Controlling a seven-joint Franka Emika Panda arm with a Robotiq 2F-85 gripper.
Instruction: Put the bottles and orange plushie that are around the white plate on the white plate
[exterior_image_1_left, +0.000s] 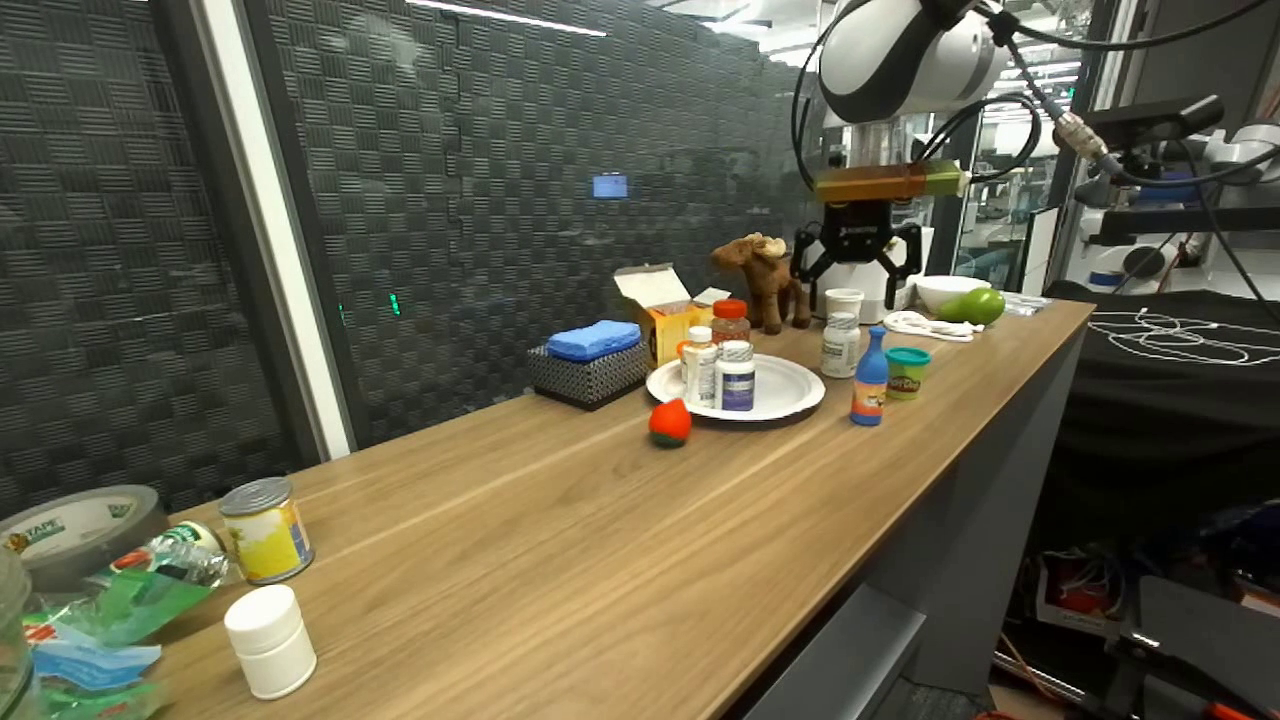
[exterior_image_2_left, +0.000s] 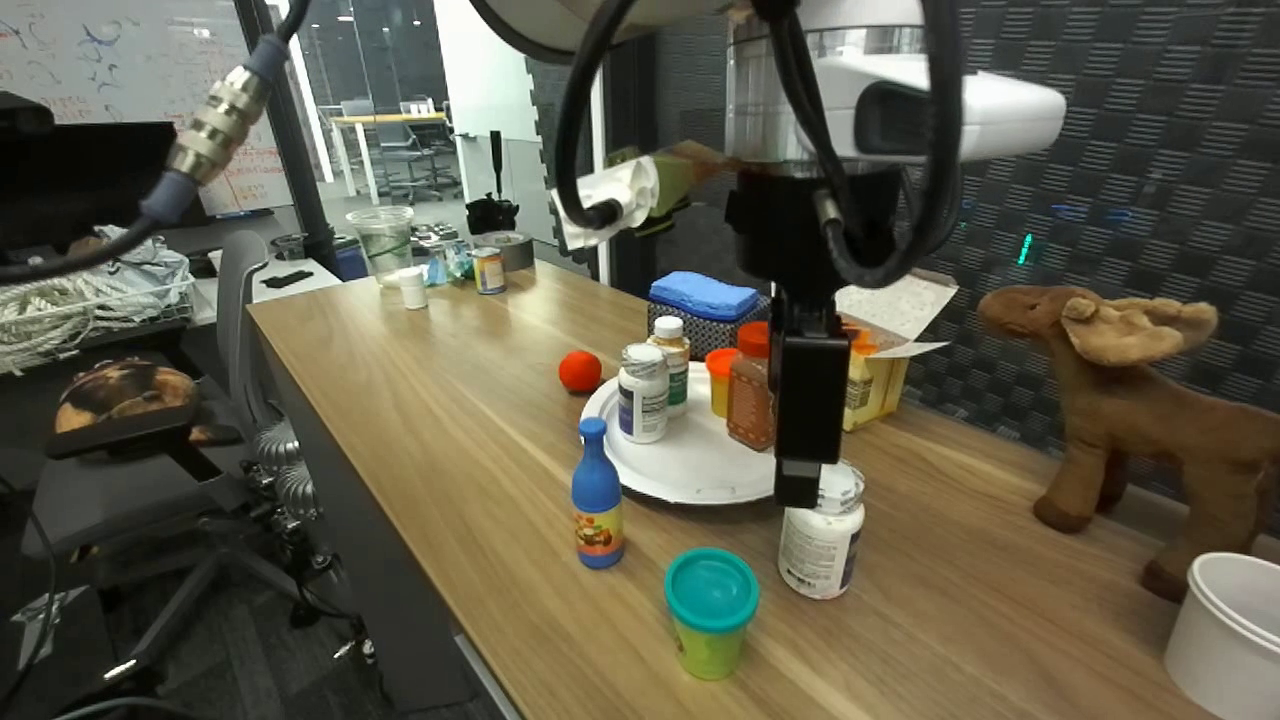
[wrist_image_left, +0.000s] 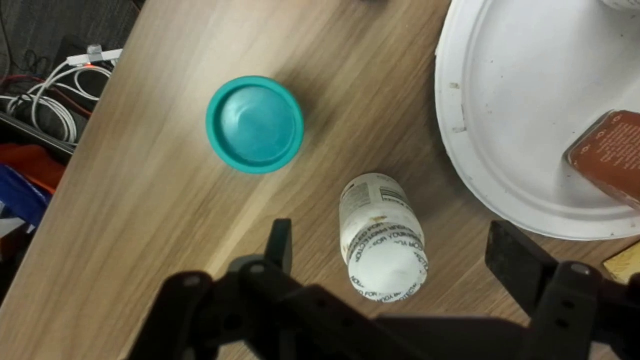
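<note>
My gripper (exterior_image_1_left: 851, 292) is open and empty above a white bottle (wrist_image_left: 375, 210); in the wrist view the bottle shows between the spread fingers, untouched. That bottle stands upright on the table beside the white plate (wrist_image_left: 465, 130). A blue bottle (exterior_image_2_left: 597, 500) stands in front of the plate, near a green tub with a teal lid (exterior_image_2_left: 711, 610). The orange plushie (exterior_image_1_left: 670, 423) lies on the table just off the plate's edge. On the plate stand two white bottles (exterior_image_2_left: 643, 395) (exterior_image_2_left: 672, 365), a red-capped brown jar (exterior_image_2_left: 750, 400) and a yellow tub with an orange lid (exterior_image_2_left: 719, 382).
A brown toy moose (exterior_image_2_left: 1150, 400), an open yellow box (exterior_image_2_left: 875, 385) and a dark box with a blue cloth (exterior_image_1_left: 590, 365) stand along the wall side. A white cup (exterior_image_2_left: 1230, 630) is near the moose. A white jar (exterior_image_1_left: 270, 640) and a can (exterior_image_1_left: 265, 530) stand at the far end.
</note>
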